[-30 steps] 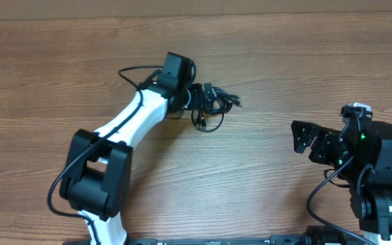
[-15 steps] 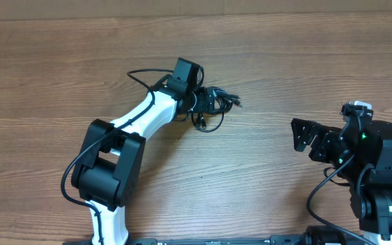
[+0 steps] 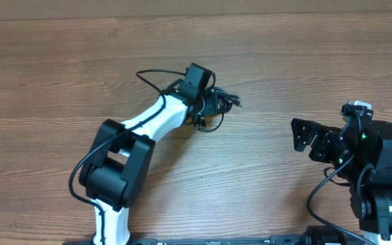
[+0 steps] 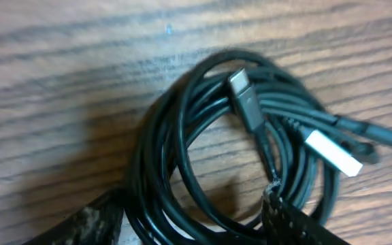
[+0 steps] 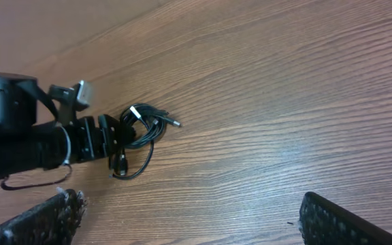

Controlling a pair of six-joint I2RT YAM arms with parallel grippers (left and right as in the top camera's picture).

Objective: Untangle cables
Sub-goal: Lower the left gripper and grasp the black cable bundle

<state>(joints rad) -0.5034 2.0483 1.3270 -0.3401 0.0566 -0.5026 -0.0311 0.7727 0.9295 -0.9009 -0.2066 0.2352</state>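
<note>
Black cables [image 4: 162, 156] sit in a tangled coil on the wood table [image 3: 284, 54], roughly mid-table. A silver plug [image 4: 332, 151] and a black plug [image 4: 245, 95] lie across the loops. The left gripper [image 4: 189, 228] has a finger on either side of the coil, right up against the strands, but I can't tell if it's actually pinching them. The right gripper [image 5: 189, 218] hangs wide open, well apart from the cables.
</note>
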